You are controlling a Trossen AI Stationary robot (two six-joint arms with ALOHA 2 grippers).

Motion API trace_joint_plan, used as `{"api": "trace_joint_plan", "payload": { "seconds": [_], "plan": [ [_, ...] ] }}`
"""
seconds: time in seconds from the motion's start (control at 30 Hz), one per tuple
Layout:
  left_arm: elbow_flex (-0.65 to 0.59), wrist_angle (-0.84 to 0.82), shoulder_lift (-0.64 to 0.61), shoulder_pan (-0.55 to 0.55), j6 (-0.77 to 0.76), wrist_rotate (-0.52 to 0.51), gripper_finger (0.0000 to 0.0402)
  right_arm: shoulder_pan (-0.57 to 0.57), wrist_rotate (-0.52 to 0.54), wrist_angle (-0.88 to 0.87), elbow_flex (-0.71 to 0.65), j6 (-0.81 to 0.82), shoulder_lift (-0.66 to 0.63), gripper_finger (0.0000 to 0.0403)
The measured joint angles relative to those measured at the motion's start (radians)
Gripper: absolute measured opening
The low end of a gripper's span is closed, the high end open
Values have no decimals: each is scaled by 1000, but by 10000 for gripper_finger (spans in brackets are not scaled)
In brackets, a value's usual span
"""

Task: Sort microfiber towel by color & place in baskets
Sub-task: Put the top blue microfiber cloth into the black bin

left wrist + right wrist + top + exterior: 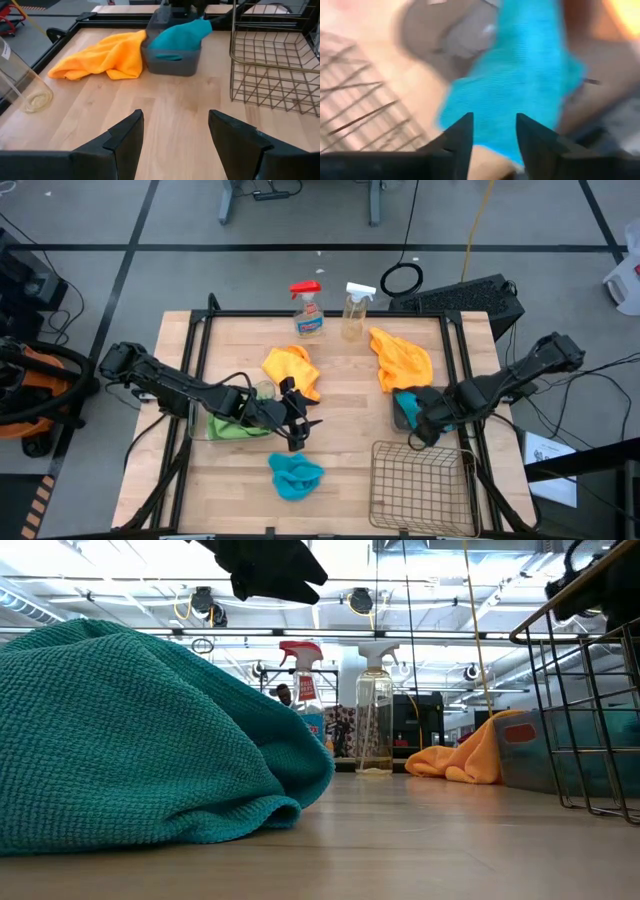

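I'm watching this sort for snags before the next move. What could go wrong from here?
1. The turquoise towel bulges over the rim of the dark grey bin; the right gripper right at it could drag it out or nudge the bin.
2. An orange towel lies against that bin and could get snagged with it.
3. The left gripper, jaws open, sits near the clear tub with green towel; a swing could knock it.

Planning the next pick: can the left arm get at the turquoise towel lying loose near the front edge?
Probably yes. The left gripper hangs with jaws open just behind the turquoise towel, with bare table between them. The wire basket stands off to the side.
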Motion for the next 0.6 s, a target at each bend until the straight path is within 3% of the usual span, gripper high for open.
{"api": "trace_joint_plan", "payload": {
  "seconds": [0.27,0.6],
  "plan": [
    [0,4,0,0,0,0,228,36,11,96,-31,5,13,10],
    [0,6,0,0,0,0,228,-44,9,160,-181,3,19,3]
  ]
}}
